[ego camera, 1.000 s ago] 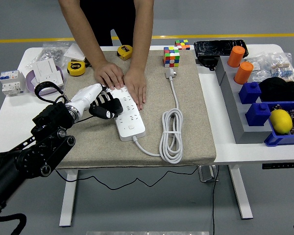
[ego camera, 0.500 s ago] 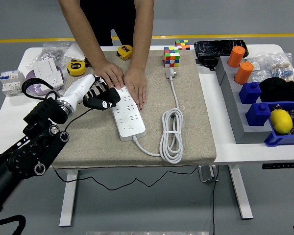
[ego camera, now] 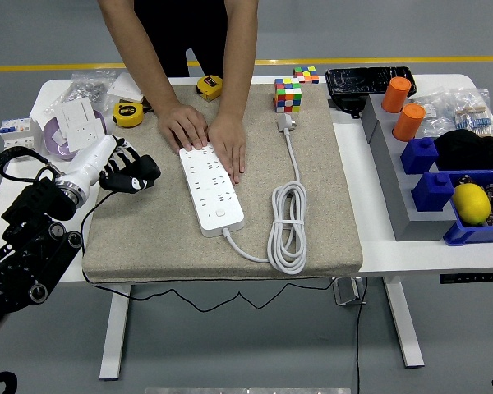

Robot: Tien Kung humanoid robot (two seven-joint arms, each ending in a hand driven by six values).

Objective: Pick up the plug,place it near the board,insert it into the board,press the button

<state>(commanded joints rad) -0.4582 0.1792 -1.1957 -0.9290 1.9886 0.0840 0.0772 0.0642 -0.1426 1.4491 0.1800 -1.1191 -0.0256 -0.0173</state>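
A white power strip, the board (ego camera: 211,189), lies on the beige mat (ego camera: 312,238), with its button near the front end. Its white cable coils at the right (ego camera: 287,226) and ends in the white plug (ego camera: 285,123), lying free at the mat's back. A person's two hands (ego camera: 205,135) press flat on the strip's far end. My left hand (ego camera: 130,171) hovers over the mat's left edge, well left of the strip, its black fingers curled around a black plug with a black cable. My right hand is out of view.
A Rubik's cube (ego camera: 287,95) stands just behind the white plug. Two yellow tape measures (ego camera: 128,114) and white sockets (ego camera: 76,121) lie at the back left. Grey and blue bins with orange cylinders (ego camera: 407,121) and a lemon (ego camera: 470,203) fill the right side.
My left hand has pulled back to the left, away from the power strip, to the mat's left edge. The person's hands and the white plug have not moved.
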